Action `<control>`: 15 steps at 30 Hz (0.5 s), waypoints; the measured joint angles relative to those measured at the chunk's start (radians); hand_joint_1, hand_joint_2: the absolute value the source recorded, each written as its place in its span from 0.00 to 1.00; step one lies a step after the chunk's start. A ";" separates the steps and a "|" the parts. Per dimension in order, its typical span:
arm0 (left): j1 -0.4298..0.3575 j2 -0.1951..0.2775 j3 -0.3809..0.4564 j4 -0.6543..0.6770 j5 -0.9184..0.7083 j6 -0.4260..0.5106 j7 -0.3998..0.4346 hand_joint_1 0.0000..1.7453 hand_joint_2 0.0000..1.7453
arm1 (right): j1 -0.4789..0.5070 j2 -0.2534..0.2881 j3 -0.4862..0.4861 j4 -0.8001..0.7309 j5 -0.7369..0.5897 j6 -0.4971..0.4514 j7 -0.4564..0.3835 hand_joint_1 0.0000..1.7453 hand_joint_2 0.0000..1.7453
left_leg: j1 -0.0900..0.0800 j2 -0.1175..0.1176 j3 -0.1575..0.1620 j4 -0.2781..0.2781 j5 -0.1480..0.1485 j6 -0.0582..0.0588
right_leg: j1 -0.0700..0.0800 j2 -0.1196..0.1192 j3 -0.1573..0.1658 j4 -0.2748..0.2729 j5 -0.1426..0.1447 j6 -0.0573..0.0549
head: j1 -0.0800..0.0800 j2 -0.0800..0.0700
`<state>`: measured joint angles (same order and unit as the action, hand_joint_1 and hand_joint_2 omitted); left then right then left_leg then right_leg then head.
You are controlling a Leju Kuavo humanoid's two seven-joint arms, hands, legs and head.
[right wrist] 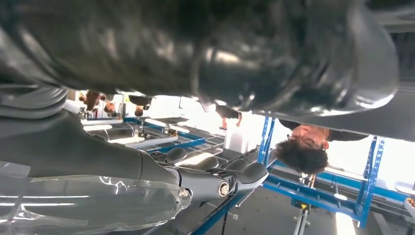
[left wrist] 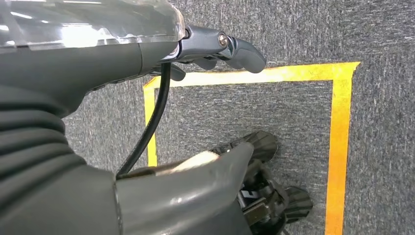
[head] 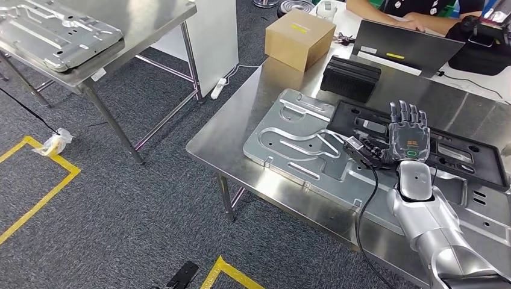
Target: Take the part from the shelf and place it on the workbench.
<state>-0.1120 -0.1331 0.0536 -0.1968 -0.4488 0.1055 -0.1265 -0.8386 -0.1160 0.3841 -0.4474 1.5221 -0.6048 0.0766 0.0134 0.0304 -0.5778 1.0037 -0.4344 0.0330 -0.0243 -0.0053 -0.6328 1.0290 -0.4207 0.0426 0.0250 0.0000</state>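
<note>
Right hand (head: 408, 139) raised over the desk (head: 229, 129), back of the hand facing the head camera, fingers (head: 405, 112) straight up toward 12 o'clock and spread, thumb out toward 9 o'clock, holding nothing. Directly beneath it, the silver stamped part (head: 295, 147) lying flat on the desk, stretching from the hand toward 9 o'clock. Under the hand too, reaching out to 10 and 4 o'clock, a black frame-like panel (head: 476, 162) overlapping the silver part's far edge. At 11 o'clock, a black ribbed block (head: 349, 78); beyond it a cardboard box (head: 298, 37) and a laptop (head: 401, 47), a person's arms (head: 410, 18) behind. Far off at 10 o'clock, a second silver panel (head: 54, 30) on another steel table (head: 150, 18).

Left hand (left wrist: 205, 49) hanging over grey carpet marked with yellow tape (left wrist: 337, 142), fingers gently curled, holding nothing.
</note>
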 joint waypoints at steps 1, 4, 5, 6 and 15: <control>0.000 0.000 0.000 0.000 0.000 0.000 0.000 0.00 0.00 | 0.000 0.000 0.000 0.000 0.000 0.000 0.000 0.00 0.00 | 0.003 0.002 0.003 -0.010 0.008 0.004 | 0.000 0.001 -0.009 0.027 -0.024 0.002 | 0.000 0.000; 0.000 0.000 0.000 0.000 -0.002 0.000 0.000 0.00 0.00 | 0.004 0.000 0.000 0.003 -0.002 0.000 0.000 0.00 0.00 | 0.006 0.004 -0.002 -0.013 0.015 0.010 | -0.003 0.003 -0.074 0.199 -0.126 0.008 | 0.001 0.000; 0.001 0.000 0.000 0.000 -0.002 0.000 0.000 0.00 0.00 | 0.007 0.000 0.000 0.005 -0.002 0.000 0.000 0.00 0.00 | 0.006 0.004 -0.006 -0.009 0.015 0.010 | -0.005 0.003 -0.088 0.239 -0.138 0.011 | 0.001 0.000; 0.002 0.000 0.000 0.000 -0.002 0.000 0.000 0.00 0.00 | 0.009 0.000 0.000 0.007 -0.003 0.000 0.000 0.00 0.00 | 0.007 0.005 -0.010 -0.005 0.014 0.009 | -0.007 0.003 -0.086 0.245 -0.129 0.014 | 0.001 0.000; 0.003 0.005 0.001 0.000 -0.011 -0.001 0.000 0.00 0.00 | 0.015 0.001 0.000 0.012 -0.014 -0.001 -0.003 0.00 0.00 | 0.009 0.004 -0.037 0.026 -0.003 -0.039 | -0.007 0.004 0.023 0.024 -0.040 -0.020 | -0.002 0.000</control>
<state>-0.1094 -0.1286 0.0542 -0.1968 -0.4600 0.1041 -0.1266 -0.8233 -0.1153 0.3838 -0.4349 1.5077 -0.6061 0.0737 0.0219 0.0349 -0.6144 1.0300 -0.4376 -0.0063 -0.0316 -0.0013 -0.6094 1.0529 -0.4603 0.0230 0.0234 0.0000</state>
